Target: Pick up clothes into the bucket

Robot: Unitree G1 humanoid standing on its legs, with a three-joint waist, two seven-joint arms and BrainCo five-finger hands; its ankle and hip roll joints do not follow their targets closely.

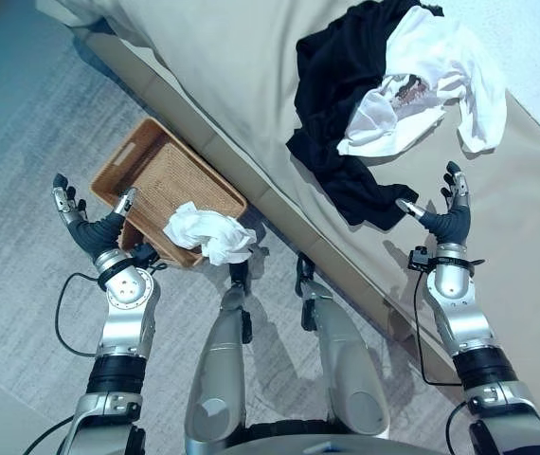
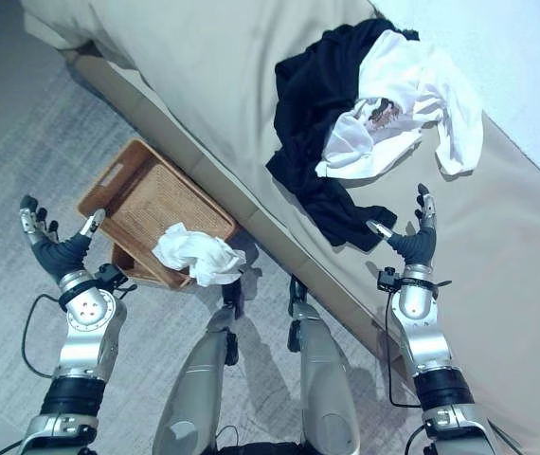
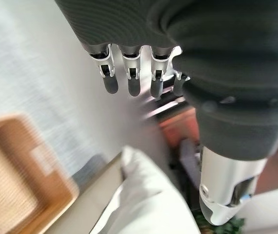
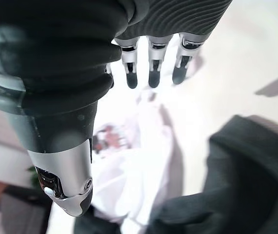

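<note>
Both hands were raised, fingers spread and empty: the left hand [image 1: 88,227] beside a woven basket [image 1: 137,161] on the floor holding a crumpled white cloth [image 1: 208,233], the right hand [image 1: 448,220] above the bed [image 1: 223,66], near black clothing [image 1: 332,85] and a white shirt [image 1: 431,66] piled together.

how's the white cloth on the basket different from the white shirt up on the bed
The white cloth is a small crumpled wad hanging over the wicker basket rim on the floor; the white shirt is larger, spread out on the bed, tangled with a black garment. The shirt shows a dark print; the cloth looks plain. Neither hand touches either.
</note>
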